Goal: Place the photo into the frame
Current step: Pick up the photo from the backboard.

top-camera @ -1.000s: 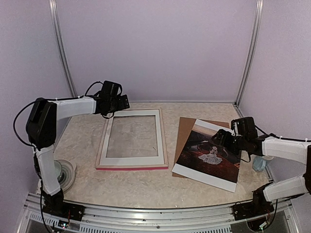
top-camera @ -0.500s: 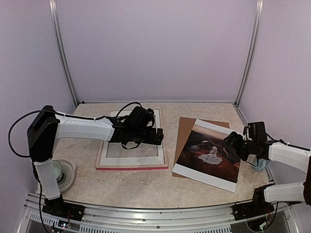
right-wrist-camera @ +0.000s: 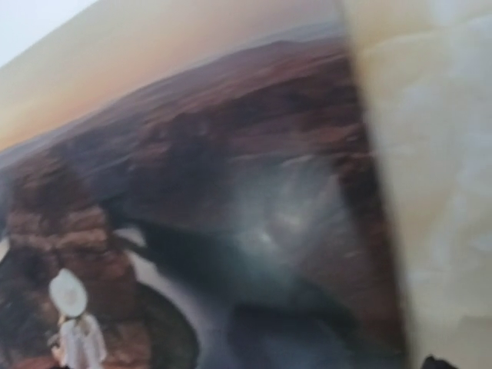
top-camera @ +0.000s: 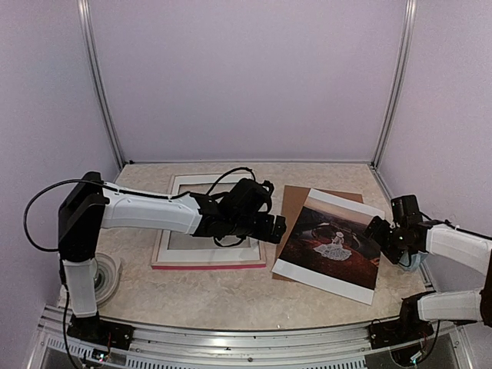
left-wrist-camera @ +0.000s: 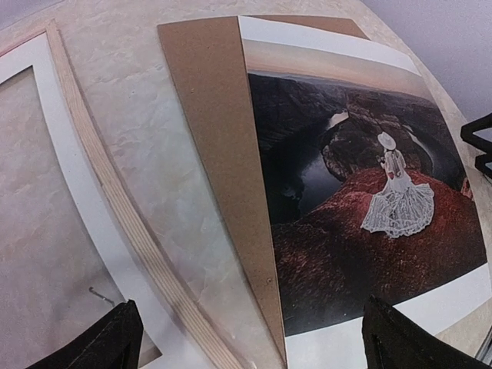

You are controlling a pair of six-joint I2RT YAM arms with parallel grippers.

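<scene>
A pale marbled table [top-camera: 231, 296] sits inside lilac walls, with two arms over it. The left gripper [top-camera: 277, 227] is spread wide and holds nothing, above the strip of table between frame and board. The right gripper [top-camera: 377, 229] is also spread, nothing between its fingers, just beside the photo's right edge; its wrist view is blurred.

There is one photo [top-camera: 329, 247], lying flat right of centre on one brown backing board [top-camera: 290, 206]. Its long axis runs near to far, the far end leaning slightly right, sky end farthest. One frame [top-camera: 201, 265] lies flat to the left, back up, long sides running near to far.
</scene>
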